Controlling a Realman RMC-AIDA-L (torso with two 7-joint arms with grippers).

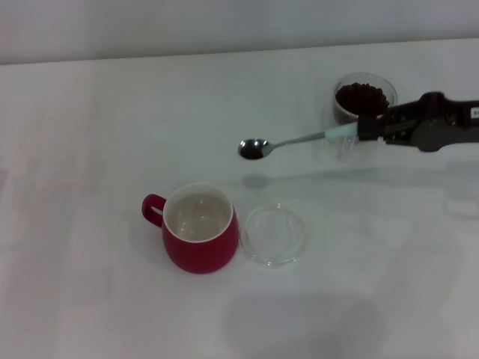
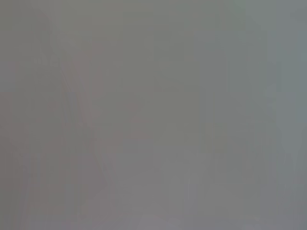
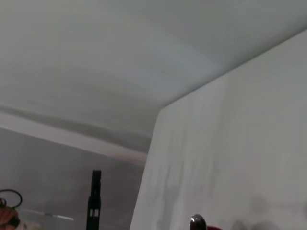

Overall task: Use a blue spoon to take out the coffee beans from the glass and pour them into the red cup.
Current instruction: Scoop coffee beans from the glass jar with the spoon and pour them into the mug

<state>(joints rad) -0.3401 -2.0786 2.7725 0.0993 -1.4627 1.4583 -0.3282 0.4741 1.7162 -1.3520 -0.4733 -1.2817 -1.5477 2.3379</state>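
The blue spoon (image 1: 299, 140) is clamped by its pale handle in the right tool (image 1: 368, 129), held above the counter (image 1: 90, 134) with its long axis roughly level and its empty metal bowl pointing toward the robot's left. The glass (image 1: 358, 105) holding the coffee beans (image 1: 362, 96) stands on the counter just behind the right tool, at the handle end of the spoon, so the bowl probably has to be drawn back and tipped into it. The red cup (image 1: 198, 228), white inside and empty, stands well apart toward the near left; the left tool is not visible.
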